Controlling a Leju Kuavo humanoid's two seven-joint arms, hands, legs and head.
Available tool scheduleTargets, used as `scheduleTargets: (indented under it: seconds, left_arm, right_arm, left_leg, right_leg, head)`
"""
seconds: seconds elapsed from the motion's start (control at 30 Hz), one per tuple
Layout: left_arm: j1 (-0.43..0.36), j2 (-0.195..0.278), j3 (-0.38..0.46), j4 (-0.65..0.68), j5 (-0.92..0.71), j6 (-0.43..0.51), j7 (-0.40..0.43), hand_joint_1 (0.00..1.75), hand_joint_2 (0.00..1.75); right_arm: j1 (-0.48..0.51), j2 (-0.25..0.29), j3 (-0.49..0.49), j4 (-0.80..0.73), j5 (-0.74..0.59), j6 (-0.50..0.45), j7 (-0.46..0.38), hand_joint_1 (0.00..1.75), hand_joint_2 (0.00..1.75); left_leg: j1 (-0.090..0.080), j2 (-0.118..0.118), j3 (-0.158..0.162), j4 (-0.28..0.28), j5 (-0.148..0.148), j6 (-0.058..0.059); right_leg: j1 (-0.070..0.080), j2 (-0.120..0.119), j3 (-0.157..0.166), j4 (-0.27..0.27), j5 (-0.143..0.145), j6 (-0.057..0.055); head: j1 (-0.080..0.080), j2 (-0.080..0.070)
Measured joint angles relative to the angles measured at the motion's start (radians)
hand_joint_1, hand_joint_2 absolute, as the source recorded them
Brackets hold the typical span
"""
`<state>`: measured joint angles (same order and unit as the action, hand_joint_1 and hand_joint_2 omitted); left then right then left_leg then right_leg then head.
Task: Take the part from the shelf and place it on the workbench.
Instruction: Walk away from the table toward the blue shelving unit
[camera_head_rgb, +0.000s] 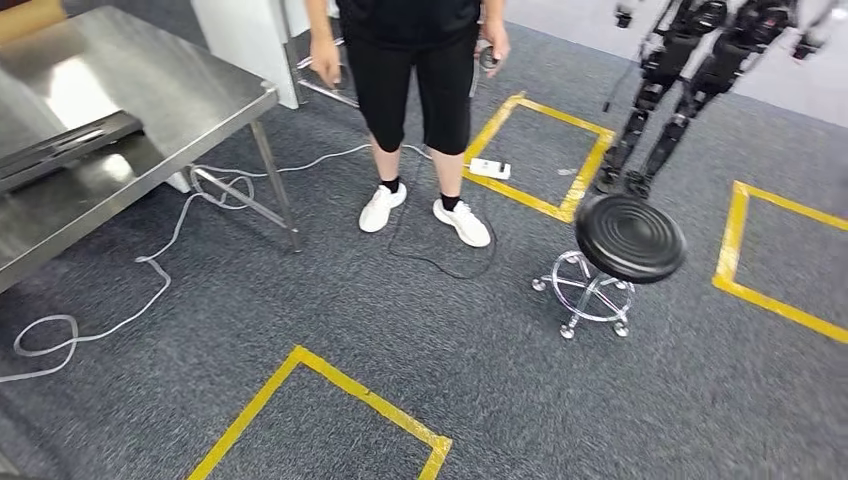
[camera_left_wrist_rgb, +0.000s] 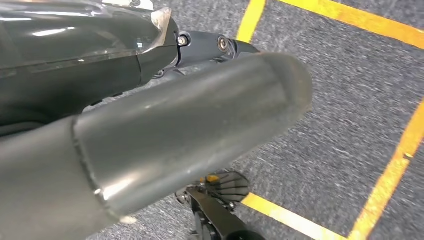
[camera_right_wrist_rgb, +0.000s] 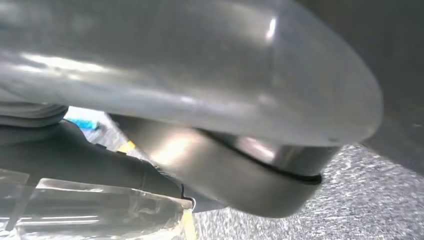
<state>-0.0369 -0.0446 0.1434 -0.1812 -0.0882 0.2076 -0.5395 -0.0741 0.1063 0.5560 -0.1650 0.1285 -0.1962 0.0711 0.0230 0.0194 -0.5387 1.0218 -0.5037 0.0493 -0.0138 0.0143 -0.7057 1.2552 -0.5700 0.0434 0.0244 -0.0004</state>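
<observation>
The steel workbench (camera_head_rgb: 170, 90) stands at the left of the head view, and a dark flat piece (camera_head_rgb: 62, 148) lies on its top. In the left wrist view my left hand (camera_left_wrist_rgb: 190, 125) hangs over the carpet, its thick grey thumb across the picture and a dark finger (camera_left_wrist_rgb: 210, 45) behind it. My right hand (camera_right_wrist_rgb: 210, 85) looms close and blurred in the right wrist view, with its thumb on top and dark fingers (camera_right_wrist_rgb: 100, 160) beneath. Neither hand holds anything.
A person (camera_head_rgb: 415, 90) in black stands ahead with white shoes. A black round stool (camera_head_rgb: 628, 238) on wheels is at the right, with another dark robot (camera_head_rgb: 690, 70) behind it. Grey cables (camera_head_rgb: 150, 285) trail beside the bench legs. Yellow tape squares (camera_head_rgb: 330, 385) mark the carpet.
</observation>
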Motion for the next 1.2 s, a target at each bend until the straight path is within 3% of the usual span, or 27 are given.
scheduleTargets:
  seconds: [0.03,0.07,0.1,0.17,0.23,0.3,0.33,0.4,0.47,0.53,0.57,0.63,0.67,0.73,0.77,0.83,0.87,0.93,1.0,1.07,1.1,1.13,1.2]
  left_arm:
    - [0.0,0.0,0.006,0.0,0.006,-0.01,-0.007,0.0,0.0]
    - [-0.001,0.0,0.011,0.0,0.007,-0.02,-0.014,0.0,0.0]
    - [-0.002,0.0,0.014,0.0,0.004,-0.026,-0.019,0.0,0.0]
    - [-0.006,0.0,0.015,0.0,-0.008,-0.036,-0.026,0.0,0.0]
    - [-0.01,0.001,0.016,0.0,-0.018,-0.041,-0.031,0.0,0.0]
    - [-0.013,0.002,0.016,0.0,-0.021,-0.042,-0.032,0.0,0.0]
    - [-0.016,0.003,0.016,-0.001,-0.022,-0.042,-0.032,0.0,0.0]
    - [-0.018,0.005,0.016,-0.002,-0.025,-0.042,-0.033,0.0,0.0]
    - [-0.015,0.007,0.016,-0.002,-0.027,-0.042,-0.033,0.0,0.0]
    - [-0.011,0.009,0.016,-0.001,-0.027,-0.042,-0.033,0.0,0.0]
    - [-0.01,0.01,0.016,-0.001,-0.027,-0.042,-0.033,0.0,0.0]
    - [-0.011,0.011,0.016,-0.001,-0.027,-0.042,-0.033,0.0,0.0]
    - [-0.01,0.012,0.016,-0.001,-0.027,-0.042,-0.032,0.0,0.0]
    - [-0.009,0.012,0.016,0.001,-0.027,-0.041,-0.025,0.0,0.0]
    - [-0.009,0.012,0.016,0.001,-0.027,-0.041,-0.02,0.0,0.0]
    - [-0.011,0.012,0.016,0.001,-0.027,-0.038,-0.01,0.0,0.0]
    - [-0.014,0.011,0.016,0.001,-0.027,-0.036,-0.005,0.0,0.0]
    - [-0.016,0.009,0.016,0.0,-0.022,-0.026,0.004,0.0,0.0]
    - [-0.013,0.008,0.017,0.0,-0.015,-0.017,0.007,0.0,0.0]
    - [-0.012,0.005,0.019,0.0,-0.008,-0.005,0.003,0.0,0.0]
    - [-0.011,0.003,0.022,0.0,-0.002,0.006,-0.001,0.0,0.0]
    - [-0.011,0.0,0.027,0.0,0.004,0.017,-0.007,0.0,0.0]
    - [-0.008,-0.008,0.039,0.0,0.018,0.043,-0.019,0.0,0.0]
  right_arm:
    - [-0.004,0.001,0.0,0.0,-0.001,0.0,0.0,0.0,0.0]
    - [-0.007,0.003,0.0,0.0,-0.002,0.001,0.002,0.0,0.0]
    - [-0.011,0.004,0.0,0.0,-0.002,0.002,0.005,0.0,0.0]
    - [-0.021,0.007,0.0,0.0,-0.002,0.008,0.015,0.0,0.0]
    - [-0.029,0.011,0.0,0.0,0.0,0.013,0.023,0.0,0.0]
    - [-0.032,0.013,0.0,-0.001,0.001,0.015,0.025,0.0,0.0]
    - [-0.031,0.015,0.0,-0.001,0.001,0.016,0.025,0.0,0.0]
    - [-0.029,0.018,0.0,-0.001,0.001,0.016,0.026,0.0,0.0]
    - [-0.031,0.022,0.0,-0.001,0.001,0.016,0.027,0.0,0.0]
    - [-0.032,0.026,0.0,-0.001,0.001,0.016,0.027,0.0,0.0]
    - [-0.031,0.026,0.0,-0.001,0.001,0.017,0.027,0.0,0.0]
    - [-0.029,0.026,0.0,-0.001,0.001,0.018,0.028,0.0,0.0]
    - [-0.029,0.026,0.0,-0.001,0.001,0.019,0.029,0.0,0.0]
    - [-0.033,0.027,0.0,-0.001,0.002,0.025,0.033,0.0,0.0]
    - [-0.033,0.027,0.001,-0.001,0.003,0.029,0.037,0.0,0.0]
    - [-0.03,0.026,0.001,-0.001,0.006,0.037,0.044,0.0,0.0]
    - [-0.029,0.026,0.002,-0.001,0.009,0.041,0.048,0.0,0.0]
    - [-0.031,0.023,0.005,0.0,0.015,0.05,0.058,0.0,0.0]
    - [-0.034,0.018,0.01,0.0,0.02,0.058,0.063,0.0,0.0]
    - [-0.03,0.011,0.014,0.0,0.025,0.061,0.053,0.0,0.0]
    - [-0.026,0.007,0.017,0.0,0.027,0.06,0.043,0.0,0.0]
    - [-0.02,0.003,0.019,0.0,0.028,0.055,0.031,0.0,0.0]
    - [-0.011,-0.002,0.02,0.0,0.03,0.037,0.011,0.0,0.0]
  left_leg:
    - [-0.002,0.017,-0.001,0.0,0.0,0.0]
    - [-0.003,0.032,-0.001,0.0,0.0,0.001]
    - [-0.004,0.045,-0.001,0.0,0.0,0.0]
    - [-0.008,0.067,0.003,0.001,-0.002,-0.002]
    - [-0.013,0.086,0.007,0.002,-0.005,-0.01]
    - [-0.014,0.105,0.012,0.0,-0.006,-0.021]
    - [-0.011,0.104,0.013,0.003,-0.01,-0.027]
    - [-0.004,0.063,-0.001,0.043,-0.043,-0.037]
    - [0.0,0.003,-0.05,0.161,-0.115,-0.043]
    - [0.003,-0.019,-0.101,0.272,-0.16,-0.05]
    - [0.006,-0.021,-0.107,0.284,-0.153,-0.054]
    - [0.019,-0.032,-0.071,0.206,-0.09,-0.066]
    - [0.027,-0.056,-0.046,0.143,-0.057,-0.073]
    - [0.037,-0.099,-0.017,0.059,-0.027,-0.079]
    - [0.034,-0.108,-0.015,0.047,-0.028,-0.076]
    - [0.024,-0.087,-0.013,0.041,-0.027,-0.059]
    - [0.021,-0.074,-0.009,0.035,-0.022,-0.048]
    - [0.02,-0.044,-0.002,0.024,-0.014,-0.03]
    - [0.015,-0.012,-0.001,0.023,-0.014,-0.023]
    - [0.01,0.018,-0.001,0.023,-0.015,-0.022]
    - [0.008,0.031,0.0,0.023,-0.016,-0.022]
    - [0.008,0.041,0.001,0.023,-0.017,-0.023]
    - [0.005,0.059,0.005,0.023,-0.021,-0.028]
  right_leg:
    - [-0.001,-0.002,-0.012,0.034,-0.009,0.004]
    - [-0.001,-0.004,-0.004,0.03,-0.004,0.01]
    - [-0.002,-0.01,0.026,-0.014,0.014,0.016]
    - [0.004,-0.054,0.113,-0.161,0.059,0.02]
    - [0.014,-0.087,0.156,-0.246,0.082,0.009]
    - [0.019,-0.072,0.151,-0.254,0.087,-0.003]
    - [0.011,-0.061,0.154,-0.258,0.091,-0.009]
    - [-0.004,-0.039,0.16,-0.267,0.1,-0.026]
    - [-0.009,-0.017,0.16,-0.27,0.106,-0.038]
    - [-0.008,0.009,0.159,-0.269,0.108,-0.041]
    - [-0.01,0.022,0.159,-0.268,0.109,-0.041]
    - [-0.015,0.05,0.159,-0.261,0.107,-0.037]
    - [-0.014,0.063,0.154,-0.251,0.104,-0.032]
    - [-0.011,0.09,0.137,-0.226,0.096,-0.014]
    - [-0.009,0.101,0.126,-0.22,0.095,-0.004]
    - [-0.011,0.118,0.112,-0.221,0.1,0.014]
    - [-0.012,0.107,0.105,-0.215,0.097,0.02]
    - [-0.011,0.054,0.072,-0.149,0.065,0.018]
    - [-0.006,0.014,0.012,-0.026,0.012,0.013]
    - [-0.005,0.004,-0.015,0.039,-0.005,0.019]
    - [-0.005,-0.001,-0.001,0.018,0.007,0.025]
    - [-0.005,-0.013,0.032,-0.04,0.03,0.03]
    - [0.004,-0.06,0.103,-0.173,0.074,0.026]
  head:
    - [0.0,0.0]
    - [0.0,0.0]
    - [0.0,0.0]
    - [0.001,0.0]
    - [0.0,0.0]
    - [0.0,0.0]
    - [0.0,0.0]
    - [-0.004,0.0]
    - [-0.008,0.0]
    - [-0.009,0.0]
    - [-0.009,0.0]
    - [-0.009,0.0]
    - [-0.01,0.0]
    - [-0.011,0.0]
    - [-0.011,0.0]
    - [-0.01,0.0]
    - [-0.01,0.0]
    - [-0.005,0.0]
    - [0.0,0.0]
    - [0.002,0.0]
    - [0.002,0.0]
    - [0.004,0.0]
    - [0.006,0.0]
